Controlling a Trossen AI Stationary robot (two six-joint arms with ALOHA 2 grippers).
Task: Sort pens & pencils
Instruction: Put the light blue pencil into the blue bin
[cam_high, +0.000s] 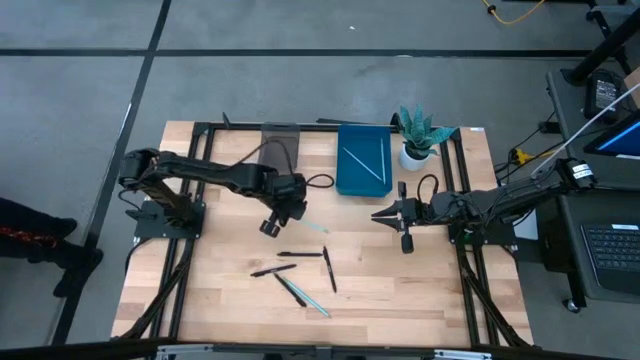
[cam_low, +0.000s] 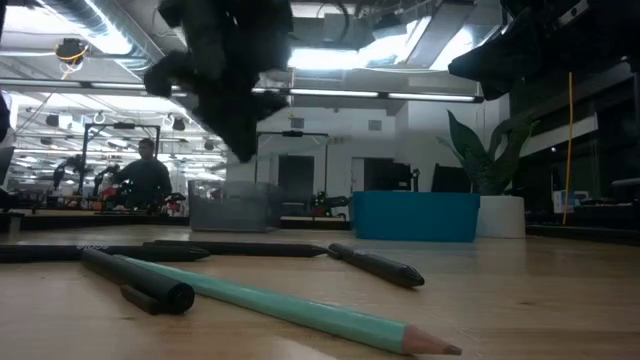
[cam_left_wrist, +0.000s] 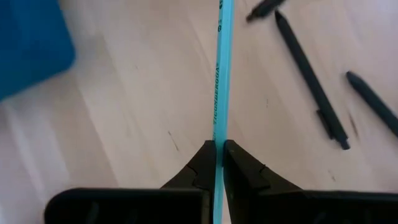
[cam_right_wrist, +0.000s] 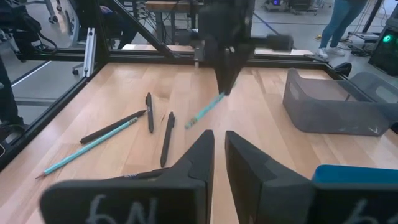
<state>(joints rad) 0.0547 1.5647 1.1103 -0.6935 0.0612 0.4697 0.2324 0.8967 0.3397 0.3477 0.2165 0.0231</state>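
- One teal pencil (cam_left_wrist: 221, 93) is clamped between the closed fingers of the left gripper (cam_high: 272, 226) and is carried above the table (cam_high: 220, 290).
- Four black pens (cam_high: 300, 254) and one more teal pencil (cam_high: 312, 302) are counted lying on the wood just beyond that gripper.
- Two teal pencils are seen inside the one blue tray (cam_high: 350, 184), which lies beside one grey bin (cam_high: 281, 140).
- The right gripper (cam_high: 380, 215) is held nearly closed, with nothing between its fingers, near the blue tray.
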